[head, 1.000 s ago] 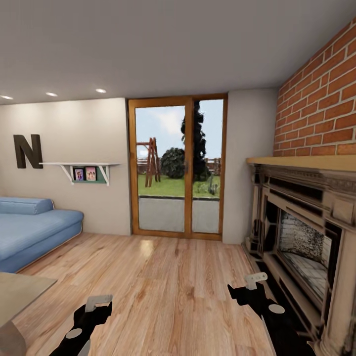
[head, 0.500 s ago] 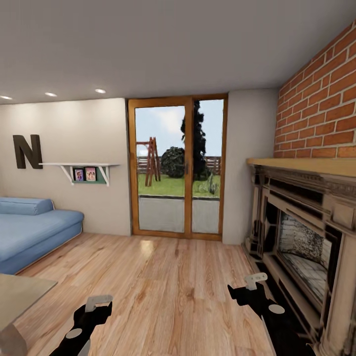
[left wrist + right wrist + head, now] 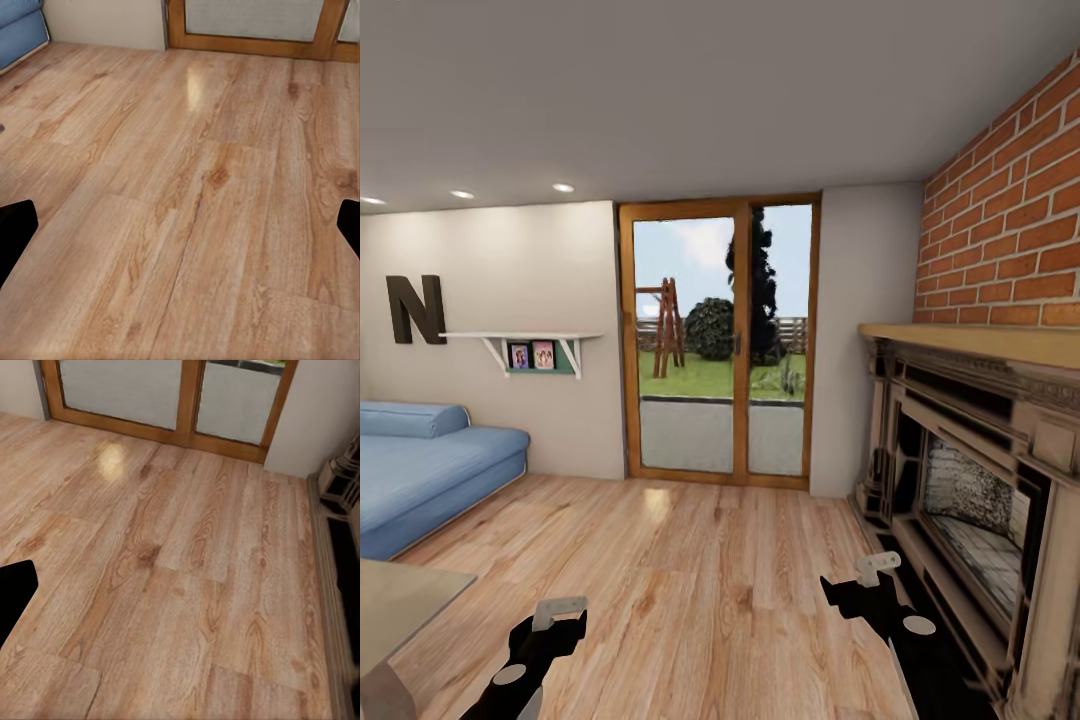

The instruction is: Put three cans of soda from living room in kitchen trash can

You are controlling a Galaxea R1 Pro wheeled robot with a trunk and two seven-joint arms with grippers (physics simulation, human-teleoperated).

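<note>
I am in the living room; the soda cans and the trash can are out of view. My left gripper (image 3: 556,612) hangs low over the wooden floor (image 3: 690,580), open and holding nothing. In the left wrist view its two dark fingertips (image 3: 15,229) sit far apart over bare floorboards. My right gripper (image 3: 866,578) is held low near the fireplace (image 3: 980,480) and is also open and holding nothing. One of its fingertips (image 3: 15,592) shows at the edge of the right wrist view, above the planks.
A blue sofa (image 3: 420,470) stands at the left, with the corner of a glass coffee table (image 3: 400,600) in front of it. A wood-framed glass door (image 3: 720,340) lies straight ahead. The brick wall (image 3: 1010,220) and the fireplace hearth close off the right.
The whole picture has slid slightly downward, so the camera has moved a little. Both grippers keep the same place and stay open.
</note>
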